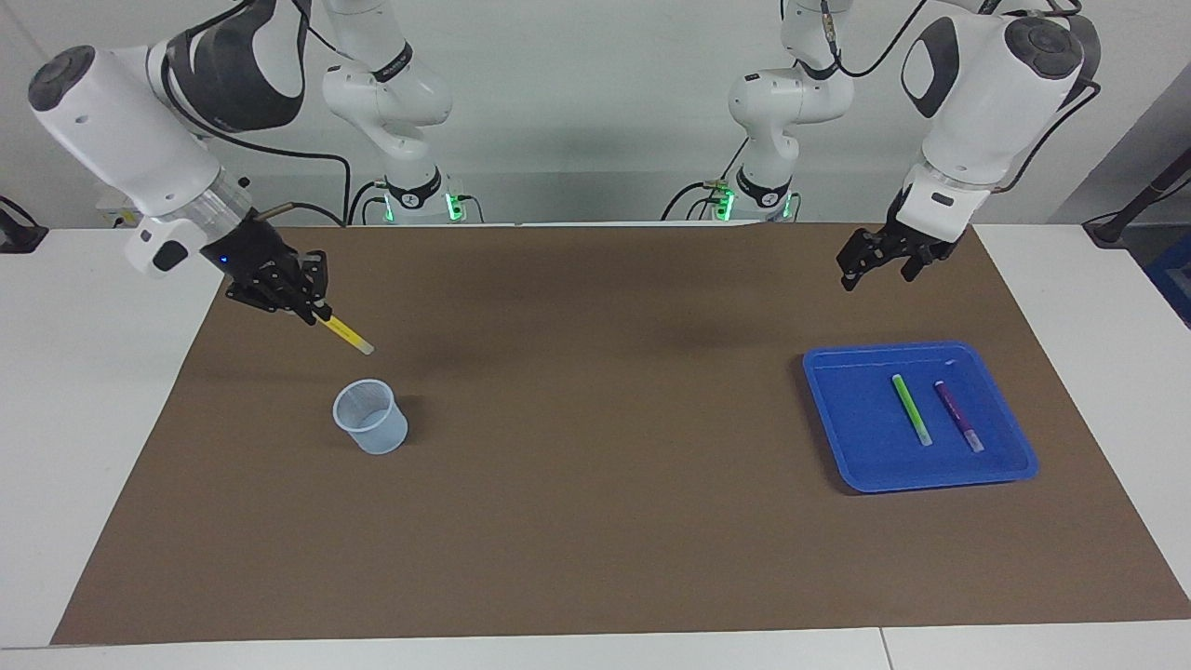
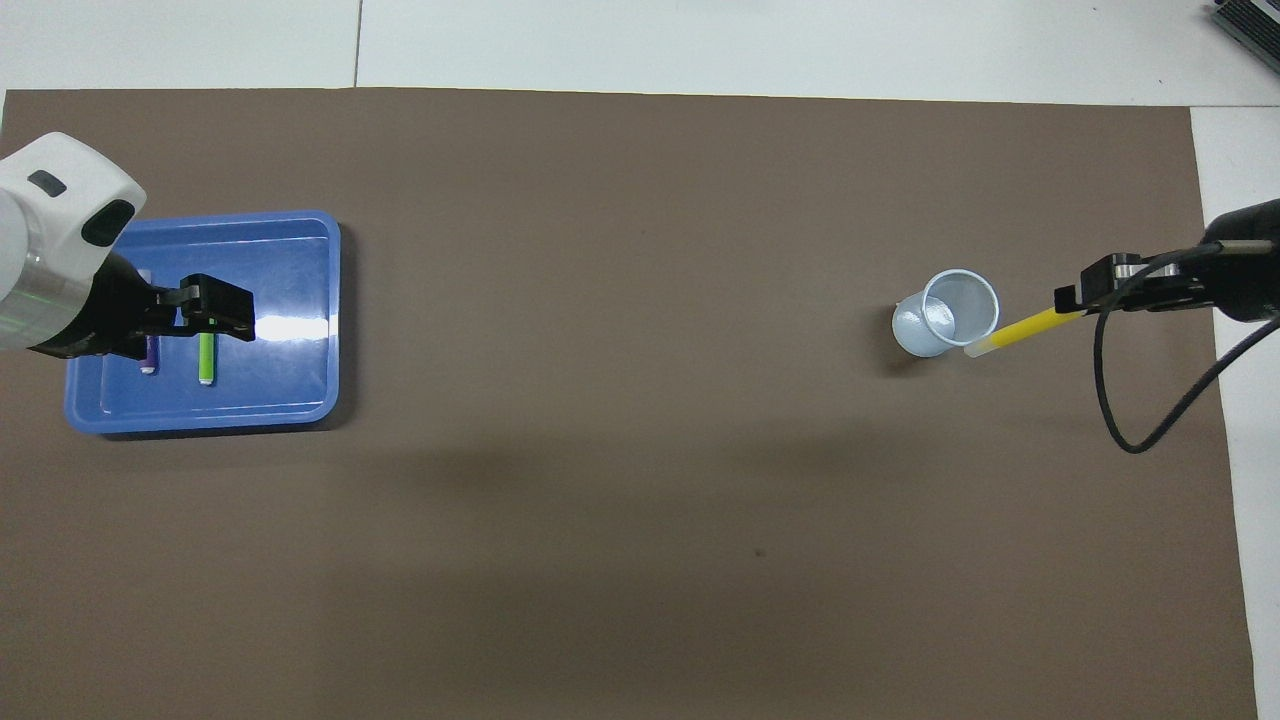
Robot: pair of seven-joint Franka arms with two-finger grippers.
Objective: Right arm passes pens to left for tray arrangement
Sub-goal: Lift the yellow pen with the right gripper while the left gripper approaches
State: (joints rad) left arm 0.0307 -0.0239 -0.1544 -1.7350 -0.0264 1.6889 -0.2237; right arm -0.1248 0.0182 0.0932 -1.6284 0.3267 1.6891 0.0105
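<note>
Altogether three pens: yellow pen (image 1: 344, 332), green pen (image 1: 911, 408), purple pen (image 1: 958, 416).

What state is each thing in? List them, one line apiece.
yellow pen: held in the air, tilted, near the cup.
green pen: lying flat in the tray.
purple pen: lying flat beside the green pen.
tray: flat on the mat, holding two pens.
cup: upright, empty.
right gripper: shut on the yellow pen.
left gripper: open, empty, raised above the tray.

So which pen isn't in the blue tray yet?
The yellow pen. The right gripper holds it in the air by the cup, while the green pen and purple pen lie in the tray.
</note>
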